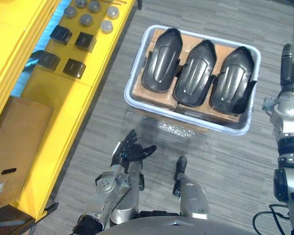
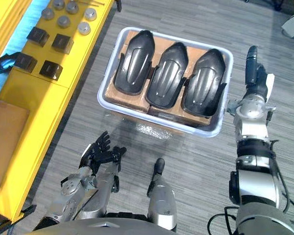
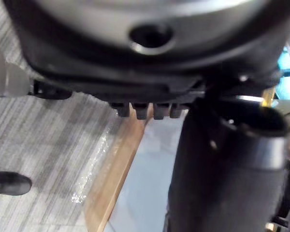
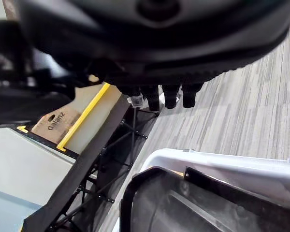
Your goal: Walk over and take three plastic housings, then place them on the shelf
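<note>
Ahead of us in the pale bin [image 1: 129,95] three plastic housings [image 1: 195,73] lie side by side, so our left hand [image 1: 132,149] and right hand [image 2: 255,73] wait near it with fingers loose and empty, ready, we judge, to lift.

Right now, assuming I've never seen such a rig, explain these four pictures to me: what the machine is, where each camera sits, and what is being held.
This is a humanoid robot with two silver arms ending in dark hands. The two wide pictures come from a stereo camera on its head, looking down. The two close, dark pictures come from cameras on its wrists, each looking along its own hand. On the grey floor stands a pale bin holding three black plastic housings side by side on cardboard. To the robot's left is a yellow shelf carrying small black blocks and grey round parts. The left hand hangs low in front of the bin, and the right hand is beside the bin's right end. Both are open and nothing is held.
</note>
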### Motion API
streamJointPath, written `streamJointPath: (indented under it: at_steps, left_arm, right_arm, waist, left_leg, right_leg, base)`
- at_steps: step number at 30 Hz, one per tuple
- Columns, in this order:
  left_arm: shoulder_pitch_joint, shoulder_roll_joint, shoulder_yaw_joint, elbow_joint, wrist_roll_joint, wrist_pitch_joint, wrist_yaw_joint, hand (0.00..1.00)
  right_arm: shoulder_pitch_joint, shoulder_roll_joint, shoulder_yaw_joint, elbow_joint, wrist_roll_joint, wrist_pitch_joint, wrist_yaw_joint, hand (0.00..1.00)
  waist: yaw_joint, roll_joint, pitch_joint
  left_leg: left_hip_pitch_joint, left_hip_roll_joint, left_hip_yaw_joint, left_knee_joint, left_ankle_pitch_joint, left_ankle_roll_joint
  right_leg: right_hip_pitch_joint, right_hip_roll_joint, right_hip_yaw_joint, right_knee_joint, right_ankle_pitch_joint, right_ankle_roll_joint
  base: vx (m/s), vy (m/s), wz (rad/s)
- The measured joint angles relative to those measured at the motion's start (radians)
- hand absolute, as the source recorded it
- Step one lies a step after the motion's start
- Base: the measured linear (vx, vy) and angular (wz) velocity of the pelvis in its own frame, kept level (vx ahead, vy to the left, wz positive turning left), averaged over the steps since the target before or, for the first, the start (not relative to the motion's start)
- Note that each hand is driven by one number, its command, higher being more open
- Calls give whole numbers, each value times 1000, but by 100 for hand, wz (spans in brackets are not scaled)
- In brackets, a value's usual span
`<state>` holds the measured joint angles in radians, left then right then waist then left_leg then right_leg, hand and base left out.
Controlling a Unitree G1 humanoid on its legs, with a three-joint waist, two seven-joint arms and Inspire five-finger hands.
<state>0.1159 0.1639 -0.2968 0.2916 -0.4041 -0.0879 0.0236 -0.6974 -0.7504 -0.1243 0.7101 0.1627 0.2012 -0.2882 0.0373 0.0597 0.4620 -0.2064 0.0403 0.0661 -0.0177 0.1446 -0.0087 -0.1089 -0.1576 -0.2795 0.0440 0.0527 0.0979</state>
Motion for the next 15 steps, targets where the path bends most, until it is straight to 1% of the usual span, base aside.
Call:
streamJointPath:
  at_steps: [1, 2, 4, 7, 8, 10, 12, 13, 15]
  left_arm:
    - [-2, -2, -11, 7, -23, -1, 1, 100]
    - [-2, -6, -18, 16, -31, -1, 2, 100]
    - [-3, -9, -24, 18, -35, -1, 8, 100]
    - [-4, -12, -45, 32, -36, -2, 19, 100]
    - [-4, -12, -49, 35, -47, -2, 22, 100]
    - [-4, -19, -50, 35, -68, -3, 23, 100]
    - [-6, -34, -50, 33, -75, -7, 34, 100]
    - [-7, -35, -50, 33, -75, -8, 35, 100]
    - [-5, -42, -51, 33, -76, -9, 40, 100]
  right_arm:
    - [-22, -21, 13, 25, -1, 12, 2, 0]
    - [-38, -35, 26, 46, -2, 22, 4, 0]
    - [-63, -56, 50, 71, -4, 38, 8, 0]
    - [-88, -65, 78, 85, -44, 78, 25, 0]
    - [-99, -65, 92, 91, -83, 94, 41, 0]
    - [-107, -66, 103, 103, -118, 105, 48, 0]
    - [-107, -67, 117, 103, -161, 120, 59, 0]
    - [-108, -68, 118, 103, -172, 121, 66, 0]
    - [-108, -73, 141, 104, -261, 132, 96, 0]
  waist:
    - [3, 11, 9]
    - [10, 16, 11]
    - [9, 23, 17]
    - [13, 26, 19]
    - [13, 27, 19]
    - [15, 28, 20]
    - [15, 33, 22]
    - [15, 36, 25]
    - [17, 46, 31]
  left_leg:
    - [-1, 0, -2, 0, 0, 0]
    - [-4, -1, -2, 0, 0, 0]
    - [-21, 0, -8, 12, 0, 0]
    - [-32, 1, -9, 17, 1, 0]
    - [-32, 1, -9, 20, 0, 0]
    - [-34, 1, -11, 24, 0, 0]
    - [-47, 2, -19, 33, 0, 0]
    - [-49, 2, -21, 33, 0, 0]
    - [-53, 2, -23, 32, 0, 0]
  right_leg:
    - [-4, -1, -1, 7, -1, -1]
    - [-8, -1, -1, 8, -2, -3]
    - [-18, -1, -7, 11, -2, -3]
    - [-34, -1, -8, 26, -4, -6]
    - [-34, -2, -8, 27, -5, -6]
    - [-34, -2, -11, 28, -5, -7]
    - [-47, -4, -18, 49, -15, -15]
    - [-49, -4, -20, 52, -16, -16]
    - [-60, -6, -21, 67, -22, -16]
  base:
    - [0, 0, 0]
    - [0, 0, 0]
    - [-29, -11, 5]
    - [-8, -5, 2]
    - [0, 0, 0]
    - [-2, -6, 3]
    - [-17, -22, 8]
    - [-23, -24, 7]
    - [0, 0, 0]
